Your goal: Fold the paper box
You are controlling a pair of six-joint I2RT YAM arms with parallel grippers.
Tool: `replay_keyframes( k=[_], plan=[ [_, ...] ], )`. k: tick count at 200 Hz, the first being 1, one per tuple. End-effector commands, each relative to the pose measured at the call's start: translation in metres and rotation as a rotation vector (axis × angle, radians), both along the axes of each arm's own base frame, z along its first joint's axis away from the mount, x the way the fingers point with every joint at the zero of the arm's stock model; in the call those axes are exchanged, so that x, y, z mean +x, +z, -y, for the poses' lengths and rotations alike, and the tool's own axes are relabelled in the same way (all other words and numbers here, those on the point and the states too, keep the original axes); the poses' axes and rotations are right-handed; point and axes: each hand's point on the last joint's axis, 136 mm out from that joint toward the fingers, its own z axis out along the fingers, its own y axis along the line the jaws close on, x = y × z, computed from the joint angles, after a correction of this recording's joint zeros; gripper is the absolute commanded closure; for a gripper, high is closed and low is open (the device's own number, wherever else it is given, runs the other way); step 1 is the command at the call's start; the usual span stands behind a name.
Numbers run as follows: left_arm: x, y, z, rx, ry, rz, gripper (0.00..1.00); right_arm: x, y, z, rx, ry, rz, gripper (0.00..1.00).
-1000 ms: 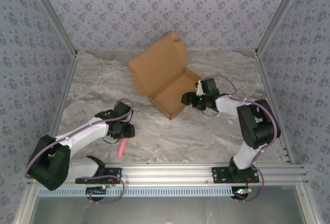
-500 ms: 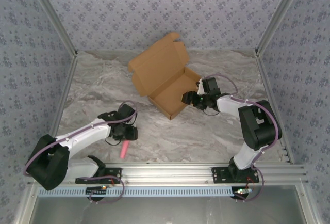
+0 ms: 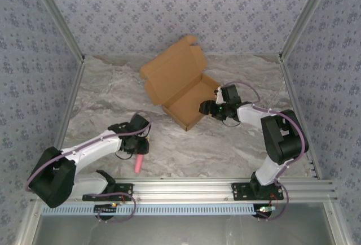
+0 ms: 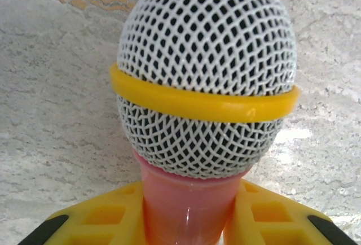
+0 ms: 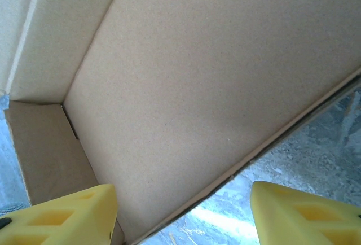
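One shallow brown paper box (image 3: pixel 189 104), lid (image 3: pixel 172 71) standing open.

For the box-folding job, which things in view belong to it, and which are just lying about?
Belongs to the job:
- paper box, lid open
- right end effector, open at the box's edge

Not part of it:
- pink toy microphone, its handle between the left end effector fingers

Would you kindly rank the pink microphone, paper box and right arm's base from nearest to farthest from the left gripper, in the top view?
1. pink microphone, at the left gripper's fingers.
2. paper box, back centre.
3. right arm's base, near-right edge.
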Motion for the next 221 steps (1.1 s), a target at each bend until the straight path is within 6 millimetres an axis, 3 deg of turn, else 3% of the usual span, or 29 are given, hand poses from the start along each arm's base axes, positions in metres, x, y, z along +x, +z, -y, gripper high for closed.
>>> replay_keyframes(
  k=[1,36,62,98,150,192,221],
  plan=[
    [0.022,0.033,0.014,-0.03,-0.056,0.103,0.73,0.005,0.022,0.006,-0.044,0.018,0.052,0.33],
    [0.053,0.083,0.038,-0.081,-0.141,0.229,0.73,0.005,0.029,0.012,-0.059,0.018,0.063,0.29],
    [0.083,0.12,0.066,-0.128,-0.214,0.324,0.73,0.006,0.041,0.021,-0.054,0.003,0.085,0.28],
    [0.132,0.146,0.118,-0.15,-0.324,0.384,0.73,0.005,0.063,0.046,-0.112,-0.035,0.138,0.28],
    [0.192,0.133,0.191,-0.132,-0.441,0.337,0.74,-0.004,0.078,0.086,-0.213,-0.096,0.173,0.27],
    [0.223,0.103,0.225,-0.093,-0.492,0.257,0.74,-0.006,0.075,0.099,-0.237,-0.114,0.17,0.27],
    [0.237,0.079,0.235,-0.046,-0.515,0.213,0.73,-0.006,0.075,0.104,-0.246,-0.117,0.166,0.27]
  ],
)
